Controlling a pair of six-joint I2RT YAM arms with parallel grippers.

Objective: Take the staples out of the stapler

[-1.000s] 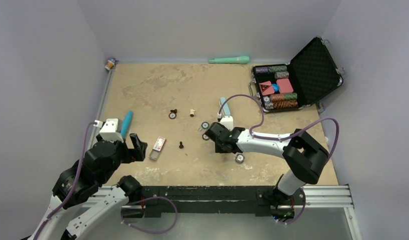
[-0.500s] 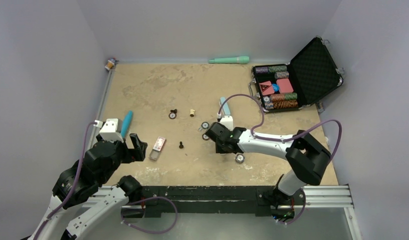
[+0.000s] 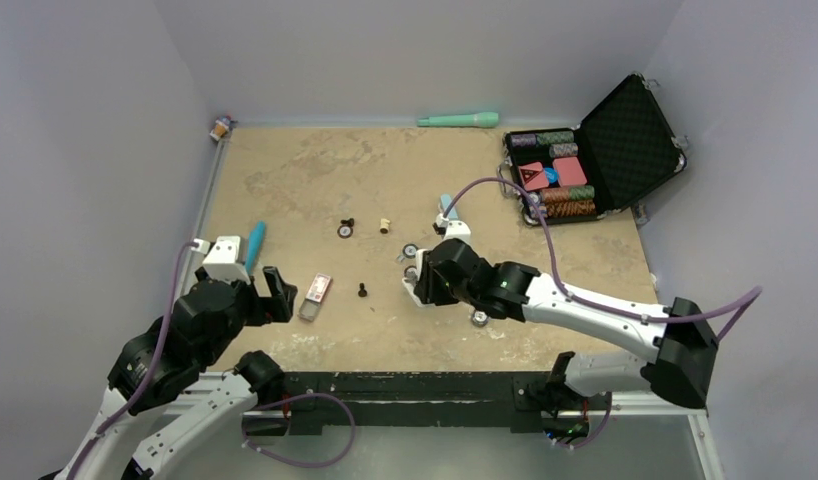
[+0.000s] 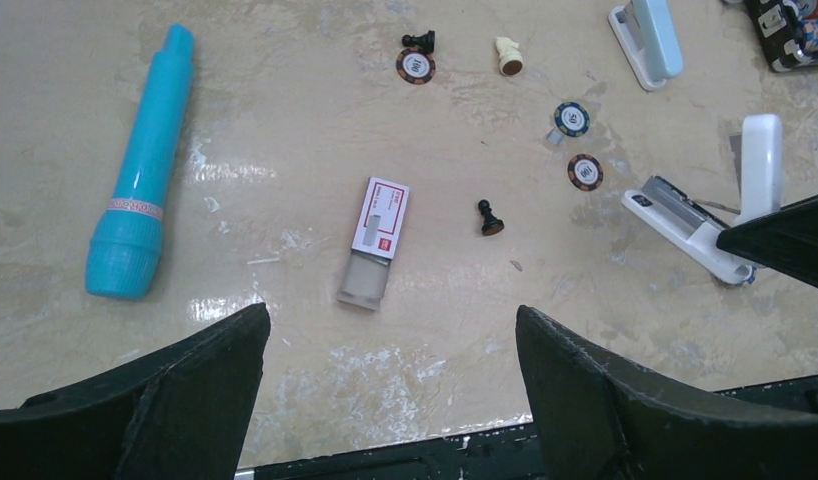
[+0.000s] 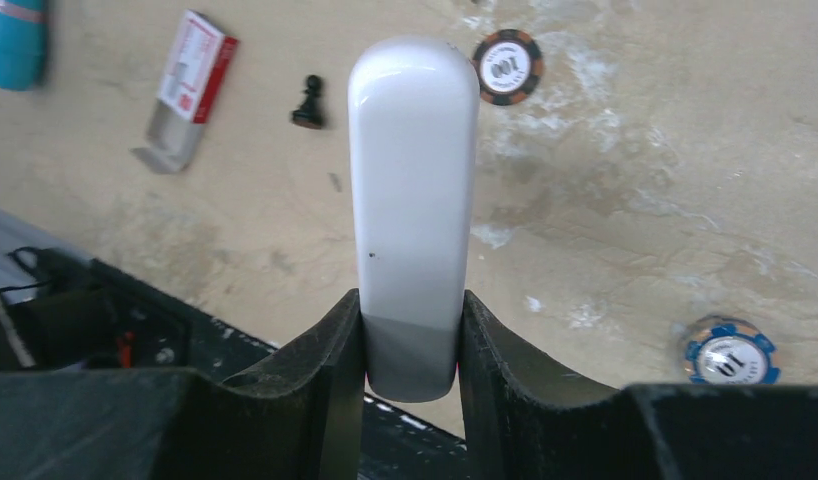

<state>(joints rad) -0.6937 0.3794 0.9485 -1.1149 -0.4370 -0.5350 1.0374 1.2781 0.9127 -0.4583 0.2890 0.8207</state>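
1. The white part (image 5: 412,200) sits pinched by its end in my right gripper (image 5: 410,312), mid-table; the blue stapler (image 4: 655,35) lies at its 12 o'clock.
2. That end hold may let it swivel or drop.
3. My left gripper (image 4: 390,318) gapes empty, 9 o'clock.

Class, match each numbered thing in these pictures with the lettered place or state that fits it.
Things:
1. white stapler part
2. blue tube
3. mint-green stick
4. black case

Places or states:
a. lying along the far edge
b. standing with its lid open
c. clamped in the right end effector
d. lying loose near the left end effector

Pairs: 1-c, 2-d, 3-a, 4-b
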